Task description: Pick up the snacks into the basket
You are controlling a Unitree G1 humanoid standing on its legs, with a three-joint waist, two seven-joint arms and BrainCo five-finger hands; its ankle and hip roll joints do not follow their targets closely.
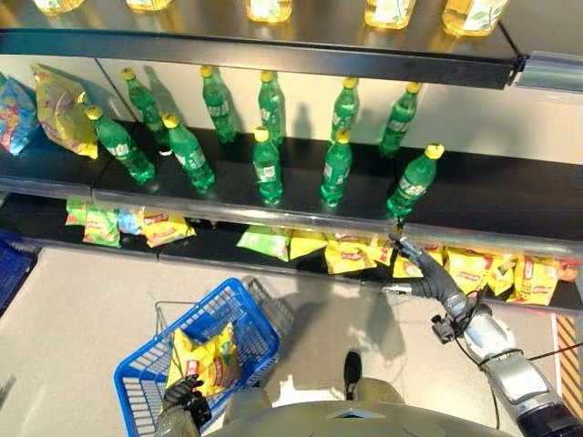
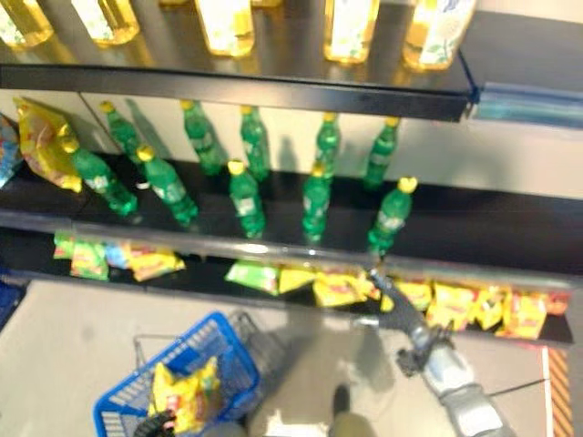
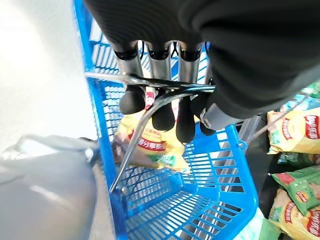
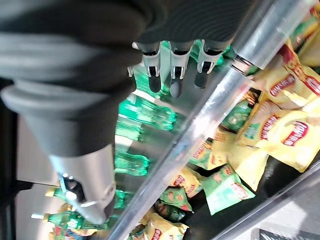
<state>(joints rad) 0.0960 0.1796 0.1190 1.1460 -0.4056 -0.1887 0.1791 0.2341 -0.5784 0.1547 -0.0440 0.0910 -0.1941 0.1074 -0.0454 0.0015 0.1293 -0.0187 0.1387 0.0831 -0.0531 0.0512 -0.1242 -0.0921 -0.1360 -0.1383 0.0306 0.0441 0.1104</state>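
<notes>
A blue basket (image 1: 239, 289) hangs low on the left, with a yellow snack bag (image 1: 205, 357) inside it. My left hand (image 1: 182, 398) is shut on the basket's wire handle (image 3: 150, 82), with the fingers (image 3: 162, 107) curled over it. Yellow and green snack bags (image 1: 351, 255) lie in a row on the bottom shelf. My right hand (image 1: 426, 273) points toward the green bottles at the shelf's front edge. Its fingers (image 4: 172, 65) are straight and hold nothing, just short of the green bottles.
Green bottles (image 1: 266, 168) stand on the middle shelf above a metal front rail (image 1: 273, 218). Yellow bottles (image 1: 392, 11) line the top shelf. More snack bags (image 1: 59, 109) sit at the far left. Another blue basket (image 1: 11, 264) shows at the left edge.
</notes>
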